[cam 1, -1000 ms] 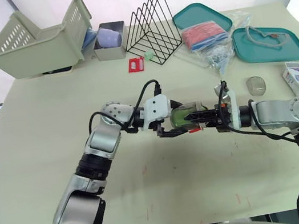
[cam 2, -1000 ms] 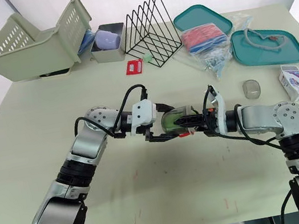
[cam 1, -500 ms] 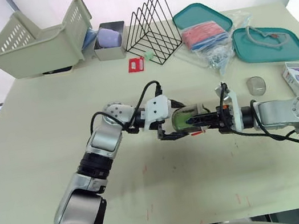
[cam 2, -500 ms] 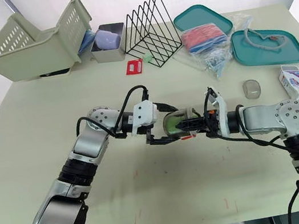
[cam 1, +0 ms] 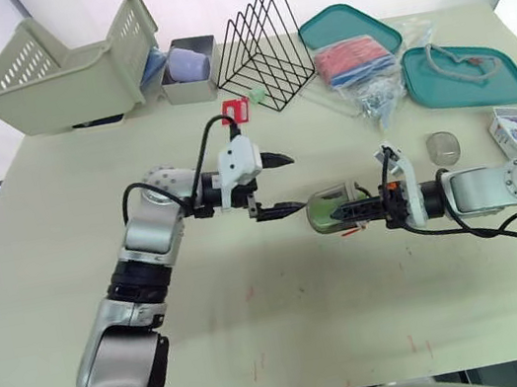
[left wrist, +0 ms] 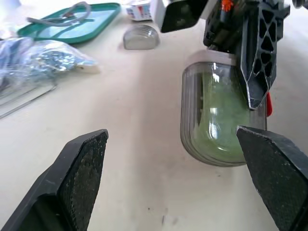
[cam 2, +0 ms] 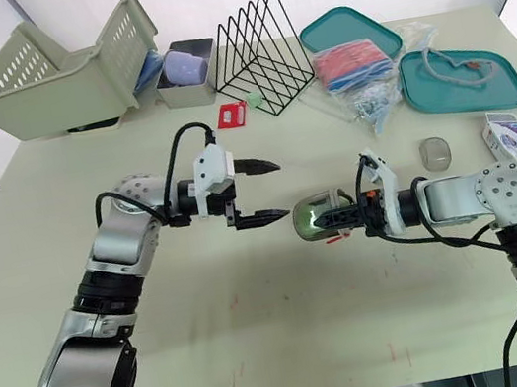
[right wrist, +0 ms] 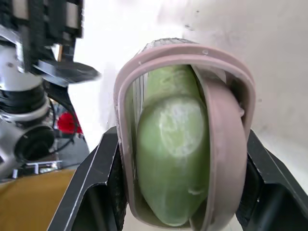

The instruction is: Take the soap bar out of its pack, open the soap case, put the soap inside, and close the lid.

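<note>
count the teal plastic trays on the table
2. One teal plastic tray sits at the far edge beside the black wire rack, under a red pack; the other lies nearer the right edge, holding a grey cord. None seem hidden.

Bright, even light fills the two head views. The pale bench is softly lit and carries only faint, soft-edged shadows. Beyond its far edge the background washes out to plain white. The bench edges bow slightly toward the corners of the frame. In the left wrist view, small white highlights glint on the clear soap case, and the dark fingers of the left gripper, close to the lens, look soft. In the right wrist view the surroundings are blown out to white, and the case, very near, is slightly blurred.
</note>
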### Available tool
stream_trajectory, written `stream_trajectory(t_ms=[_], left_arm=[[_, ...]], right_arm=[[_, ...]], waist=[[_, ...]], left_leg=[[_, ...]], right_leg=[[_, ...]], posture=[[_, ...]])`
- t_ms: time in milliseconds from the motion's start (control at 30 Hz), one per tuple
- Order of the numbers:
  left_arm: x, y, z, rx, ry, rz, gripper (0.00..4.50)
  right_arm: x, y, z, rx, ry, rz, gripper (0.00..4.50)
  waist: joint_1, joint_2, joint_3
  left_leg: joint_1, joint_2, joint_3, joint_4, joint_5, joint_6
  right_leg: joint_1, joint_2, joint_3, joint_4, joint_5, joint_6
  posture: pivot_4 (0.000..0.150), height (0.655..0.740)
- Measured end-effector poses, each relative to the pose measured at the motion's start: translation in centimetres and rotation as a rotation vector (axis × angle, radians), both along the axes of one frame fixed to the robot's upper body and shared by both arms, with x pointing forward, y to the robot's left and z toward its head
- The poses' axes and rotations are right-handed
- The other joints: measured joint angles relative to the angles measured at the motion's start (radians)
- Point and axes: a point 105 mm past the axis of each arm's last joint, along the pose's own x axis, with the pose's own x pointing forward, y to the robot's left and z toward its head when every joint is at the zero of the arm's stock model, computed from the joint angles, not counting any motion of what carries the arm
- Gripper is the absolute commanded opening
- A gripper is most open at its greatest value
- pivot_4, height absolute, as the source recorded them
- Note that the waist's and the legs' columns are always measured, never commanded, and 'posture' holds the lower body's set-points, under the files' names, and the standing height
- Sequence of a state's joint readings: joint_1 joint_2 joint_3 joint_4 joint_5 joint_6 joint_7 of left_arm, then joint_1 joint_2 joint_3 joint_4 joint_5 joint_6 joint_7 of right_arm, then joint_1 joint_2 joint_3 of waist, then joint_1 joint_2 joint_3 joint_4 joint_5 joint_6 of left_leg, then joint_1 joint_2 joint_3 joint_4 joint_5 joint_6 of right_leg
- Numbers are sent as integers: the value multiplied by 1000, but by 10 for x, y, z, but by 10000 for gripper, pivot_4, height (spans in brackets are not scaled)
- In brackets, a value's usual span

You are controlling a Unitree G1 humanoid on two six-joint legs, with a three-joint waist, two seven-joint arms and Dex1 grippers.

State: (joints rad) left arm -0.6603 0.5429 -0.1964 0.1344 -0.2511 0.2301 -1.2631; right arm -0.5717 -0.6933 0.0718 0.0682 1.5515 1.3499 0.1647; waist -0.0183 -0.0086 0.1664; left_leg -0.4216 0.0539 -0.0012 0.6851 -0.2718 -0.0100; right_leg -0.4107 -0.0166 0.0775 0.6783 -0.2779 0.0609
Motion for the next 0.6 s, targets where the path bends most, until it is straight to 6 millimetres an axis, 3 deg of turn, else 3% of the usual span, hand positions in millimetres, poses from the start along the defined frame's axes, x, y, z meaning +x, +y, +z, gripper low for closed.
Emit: stream_trajectory(t_ms=[233, 333, 467, 600], left_arm=[[-9, -1, -4, -21, 74, 0, 45000], [-10, -4, -2, -29, 74, -4, 45000], [-13, -14, -1, -55, 88, -11, 45000], [-15, -27, 1, -80, 85, -25, 45000]], right_arm=[[12, -20, 21, -251, -253, 133, 20786], [20, -29, 41, -360, -391, 210, 20786], [23, -37, 54, -596, -599, 418, 20786], [19, -38, 54, -782, -717, 628, 20785]], waist=[[3, 0, 0], [3, 1, 1], [4, 3, 2], [4, 3, 2]], left_leg=[[0, 0, -1, 0, 0, 0], [0, 0, -1, 0, 0, 0], [-1, 0, -1, 0, 0, 0], [-1, 0, -1, 1, 0, 0]], right_leg=[[0, 0, -1, 0, 0, 0], [-1, 0, -1, 0, 0, 0], [-1, 0, -1, -1, 0, 0], [-1, 0, -2, -1, 0, 0]], posture=[[1500, 7400], [1500, 7400], [1500, 7400], [1500, 7400]])
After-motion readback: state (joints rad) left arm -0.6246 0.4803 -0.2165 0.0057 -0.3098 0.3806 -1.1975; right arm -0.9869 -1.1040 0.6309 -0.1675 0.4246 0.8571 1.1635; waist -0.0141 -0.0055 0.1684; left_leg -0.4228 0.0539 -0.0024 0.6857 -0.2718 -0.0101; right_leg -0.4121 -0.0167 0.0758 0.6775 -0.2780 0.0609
